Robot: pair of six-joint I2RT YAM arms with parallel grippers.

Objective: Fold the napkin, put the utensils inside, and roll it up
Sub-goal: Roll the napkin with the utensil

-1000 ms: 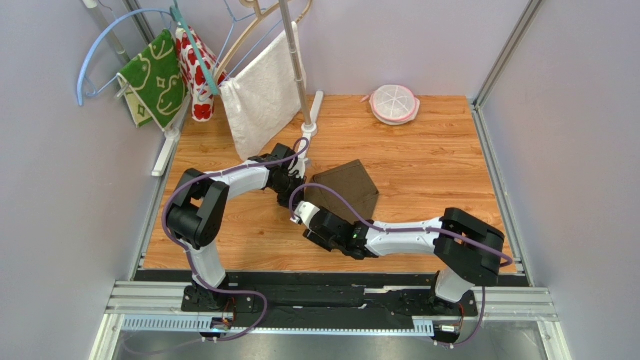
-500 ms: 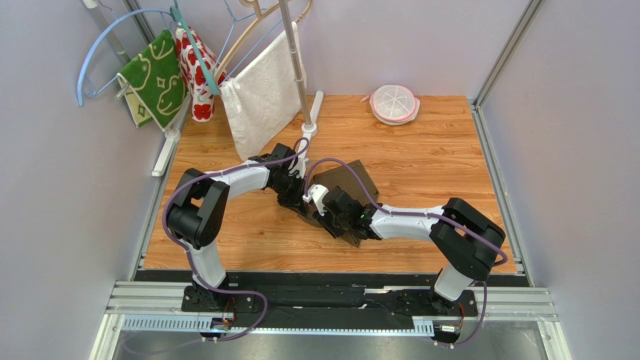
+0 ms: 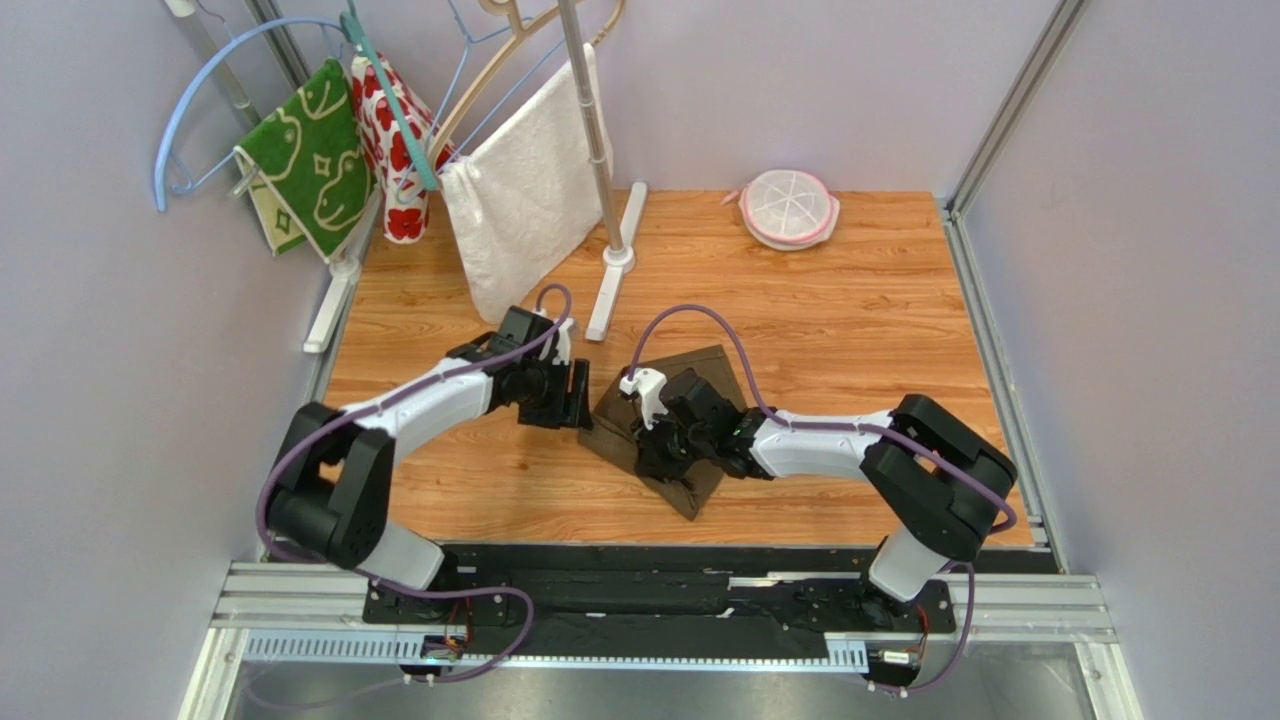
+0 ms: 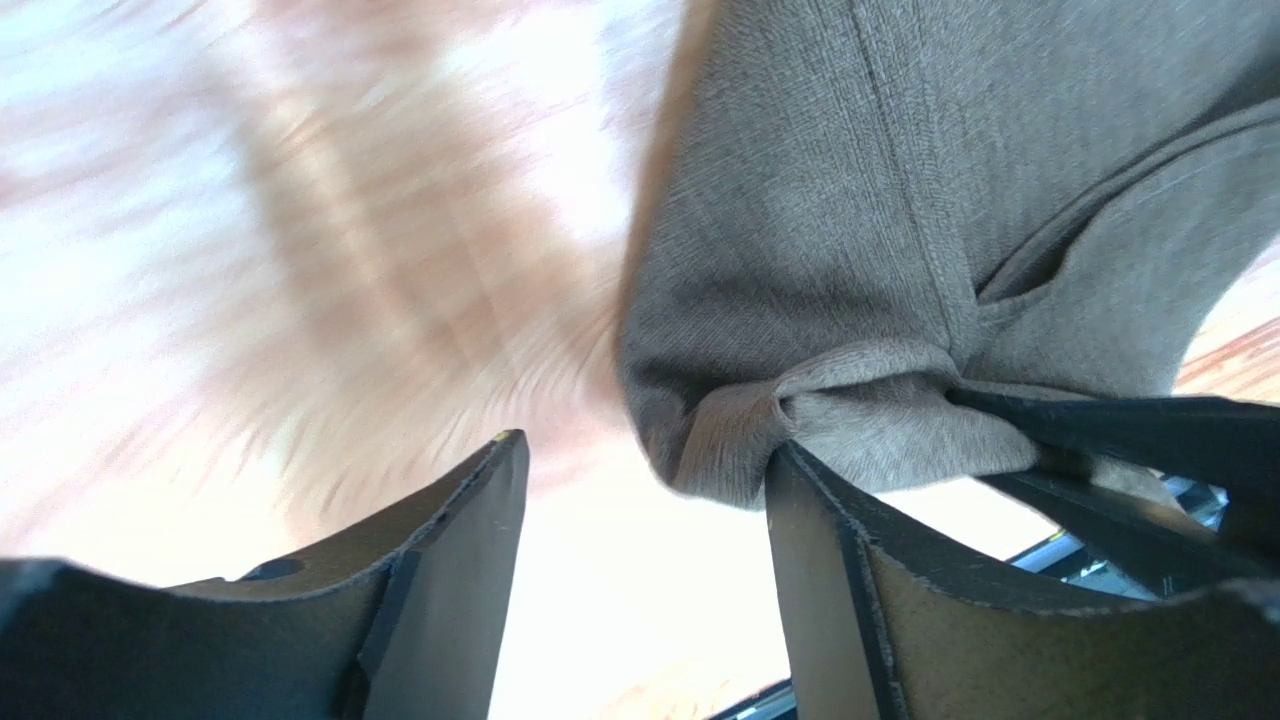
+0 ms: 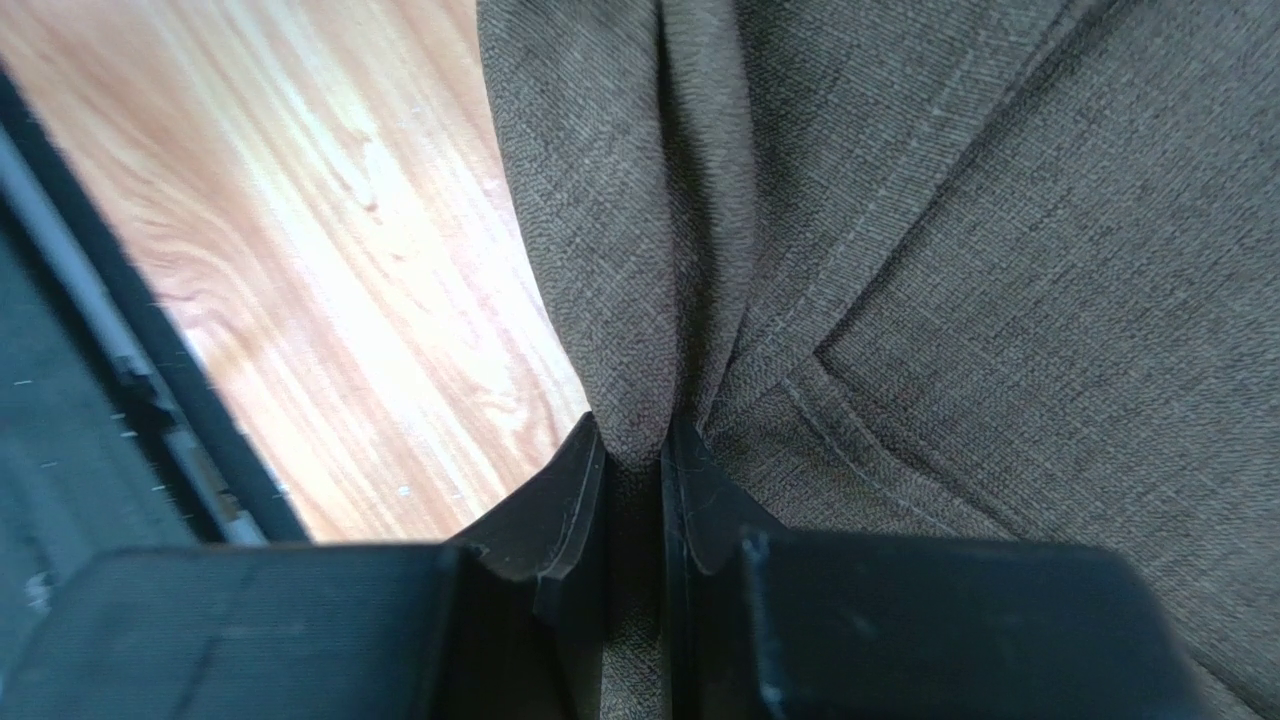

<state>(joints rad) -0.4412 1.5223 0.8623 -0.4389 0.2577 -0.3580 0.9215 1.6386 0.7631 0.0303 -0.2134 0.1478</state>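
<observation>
Napkin (image 3: 706, 375): brown cloth, bunched, bench (image 3: 842, 315) centre, partly under right arm. Right tool (image 5: 634, 435) clenched on raised fold. Left tool (image 4: 646, 458) released, beside napkin's left edge. Rear: white towel (image 3: 526, 188), green cloth (image 3: 311, 150), pink dish (image 3: 789, 207).

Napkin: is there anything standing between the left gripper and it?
Nothing visible does. The left gripper is open right at the bunched corner of the napkin, with no other object between them. The right gripper is shut on a fold of the same napkin, close to that corner.
</observation>
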